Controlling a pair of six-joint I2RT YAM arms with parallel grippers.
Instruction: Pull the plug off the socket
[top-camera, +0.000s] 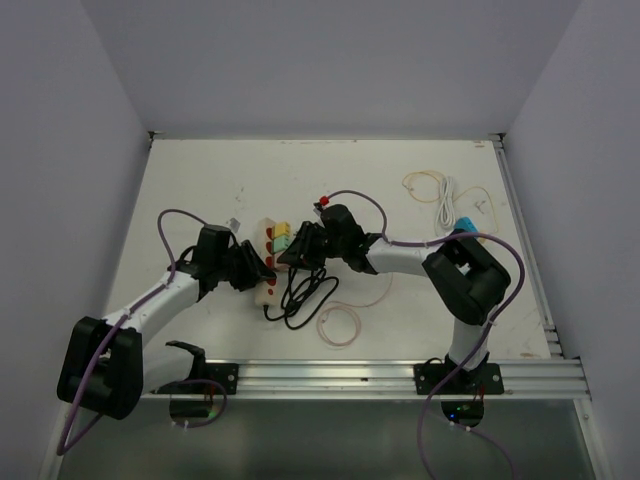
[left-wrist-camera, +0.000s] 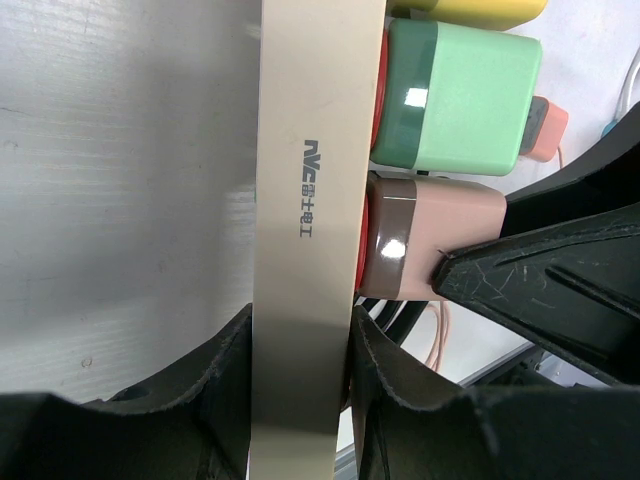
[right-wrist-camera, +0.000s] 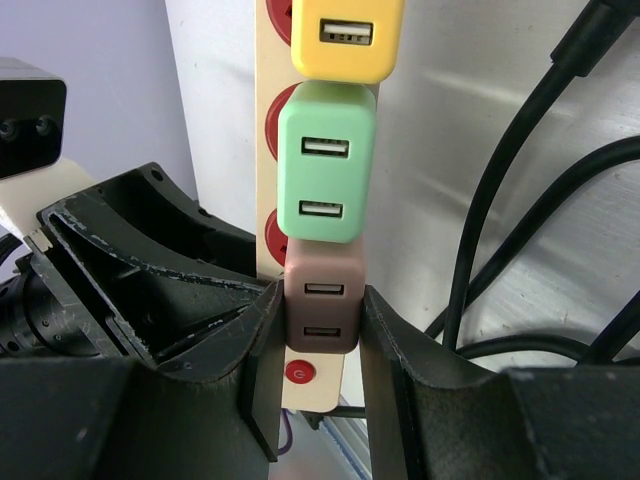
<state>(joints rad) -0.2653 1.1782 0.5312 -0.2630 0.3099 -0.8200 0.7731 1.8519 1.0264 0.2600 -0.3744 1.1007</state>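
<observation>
Roughly at the middle of the white table, the cream power strip lies lengthwise, with three chunky adapters lined up on its face. The left gripper is clamped across the strip's narrow body near its near end, one dark finger pressed flat to each long side with no gap showing. The right gripper comes in from the opposite side and is closed on the brown plug, its fingers squeezing the plug's two flanks. That brown plug sits in the third socket of the row, its base flush against the strip, with an empty socket between it and the red switch at the strip's end. Next along the row stands the green plug, touching the brown one, and beyond it the yellow plug. In the overhead view the two grippers meet over the strip, the left gripper on its left, the right gripper on its right. A black cable lies coiled on the table just beside the strip.
</observation>
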